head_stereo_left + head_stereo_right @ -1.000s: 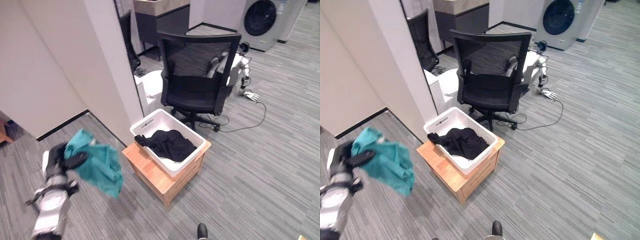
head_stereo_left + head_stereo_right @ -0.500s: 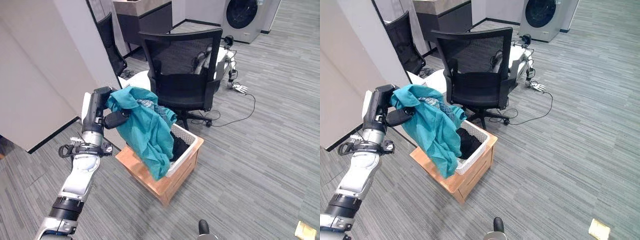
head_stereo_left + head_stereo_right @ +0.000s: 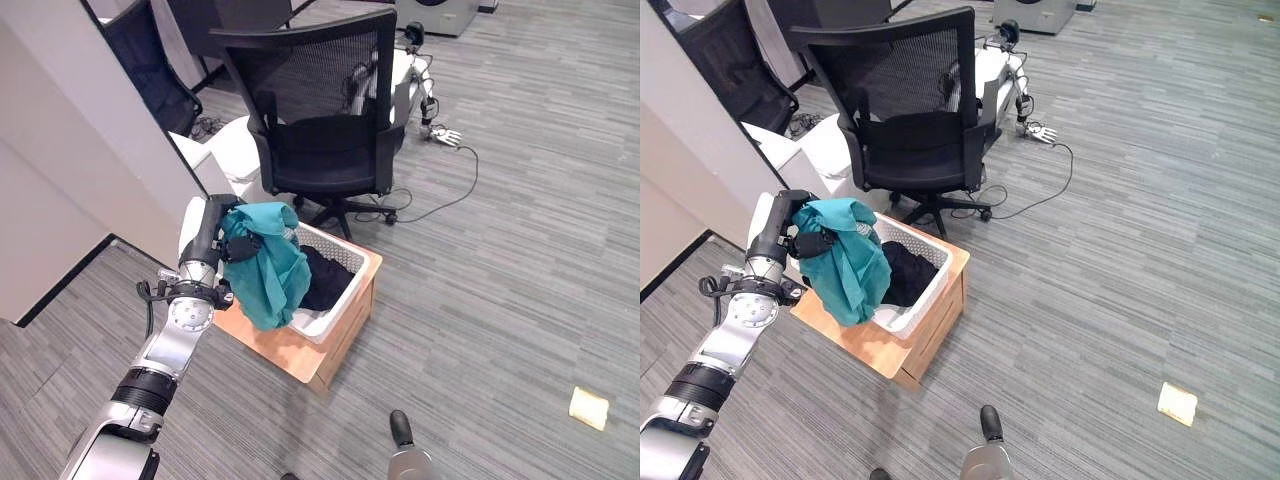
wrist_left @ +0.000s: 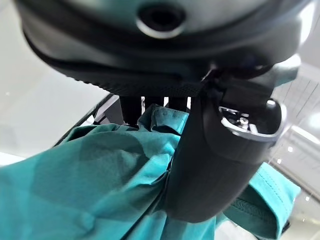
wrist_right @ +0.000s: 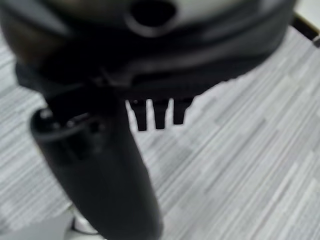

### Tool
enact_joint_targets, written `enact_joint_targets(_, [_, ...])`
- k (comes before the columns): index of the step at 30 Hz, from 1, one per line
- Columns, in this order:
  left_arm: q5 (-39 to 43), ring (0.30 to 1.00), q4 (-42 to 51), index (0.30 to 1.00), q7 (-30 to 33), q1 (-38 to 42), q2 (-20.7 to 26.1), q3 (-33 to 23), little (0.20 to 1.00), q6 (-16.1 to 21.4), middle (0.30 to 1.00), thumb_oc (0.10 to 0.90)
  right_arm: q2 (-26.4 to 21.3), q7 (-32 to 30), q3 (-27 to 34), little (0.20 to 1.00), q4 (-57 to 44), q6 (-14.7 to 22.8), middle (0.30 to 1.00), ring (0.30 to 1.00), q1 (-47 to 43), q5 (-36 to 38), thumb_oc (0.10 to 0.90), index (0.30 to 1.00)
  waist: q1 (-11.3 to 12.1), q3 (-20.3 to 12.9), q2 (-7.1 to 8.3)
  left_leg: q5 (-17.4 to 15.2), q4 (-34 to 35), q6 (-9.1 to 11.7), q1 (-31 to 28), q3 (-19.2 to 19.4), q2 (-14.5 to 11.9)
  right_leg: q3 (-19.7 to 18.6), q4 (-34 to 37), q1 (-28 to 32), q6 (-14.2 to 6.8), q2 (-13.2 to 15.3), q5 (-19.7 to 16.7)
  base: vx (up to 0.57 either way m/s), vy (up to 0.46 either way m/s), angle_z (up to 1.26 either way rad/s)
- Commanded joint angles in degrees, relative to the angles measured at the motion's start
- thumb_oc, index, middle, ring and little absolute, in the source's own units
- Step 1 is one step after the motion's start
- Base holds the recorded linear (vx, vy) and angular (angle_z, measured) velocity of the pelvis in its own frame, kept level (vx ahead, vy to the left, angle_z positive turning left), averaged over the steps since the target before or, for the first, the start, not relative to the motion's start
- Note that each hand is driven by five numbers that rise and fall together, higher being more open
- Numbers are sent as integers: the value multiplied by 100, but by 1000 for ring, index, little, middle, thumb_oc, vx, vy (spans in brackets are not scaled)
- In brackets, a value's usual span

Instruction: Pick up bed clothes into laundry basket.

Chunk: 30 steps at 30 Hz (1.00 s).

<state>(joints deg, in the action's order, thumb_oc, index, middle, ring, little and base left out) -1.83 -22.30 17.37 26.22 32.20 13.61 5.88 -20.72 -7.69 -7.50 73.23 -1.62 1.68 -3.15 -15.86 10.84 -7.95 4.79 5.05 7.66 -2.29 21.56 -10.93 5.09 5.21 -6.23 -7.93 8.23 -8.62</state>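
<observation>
Over the laundry basket [image 3: 345, 300] rim, we are gripping the teal garment [image 3: 268, 272] in our left hand [image 3: 226, 243]; dark clothes [image 3: 322, 277] already inside, release pending; right hand [image 5: 100, 165] relaxed, holding nothing.

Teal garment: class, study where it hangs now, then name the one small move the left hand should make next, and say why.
Probably open the left hand and let go. It is shut on the teal garment, which hangs over the near rim of the white laundry basket, partly inside, above the black clothes. A slight move inward first would lessen the risk of it sliding outside.
</observation>
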Motion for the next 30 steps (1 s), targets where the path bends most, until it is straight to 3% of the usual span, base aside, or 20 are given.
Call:
enact_joint_targets(1, [-333,300,-64,300,490,1349,721,-391,300,333,300,400,111,-135,-215,900,10,83,900,900,87,119,800,900,-83,-179,483,-75,-5,450,-87,-75,-537,180,-21,98,-160,73,648,22,-83,-20])
enact_joint_targets(10, [-403,300,-538,300,569,1595,979,-379,300,197,300,400,144,-142,-320,900,-186,152,900,900,136,116,800,900,-233,-122,400,35,-5,543,-4,67,-626,115,-21,-64,-135,-20,651,13,-51,-8])
enact_joint_targets(18, [-691,300,-688,300,791,2359,1585,-112,300,165,300,400,59,-130,-381,900,-213,255,900,900,256,216,800,900,-355,-118,350,68,-5,627,-41,203,-735,51,-21,-137,-133,-110,684,24,-51,-11])
enact_joint_targets(23, [-645,300,-856,300,808,2607,1623,-14,300,142,300,400,67,-140,-398,900,-240,278,900,900,221,266,800,900,-411,-77,330,133,-5,643,31,226,-752,26,-21,-251,-112,-138,639,1,-24,-2])
enact_joint_targets(30, [-534,300,-1066,300,643,2302,1393,-93,300,102,300,400,151,-184,-437,900,-293,317,900,900,138,304,800,900,-483,22,332,186,-5,662,67,343,-788,-76,-21,-407,-87,-207,603,-11,-20,-15])
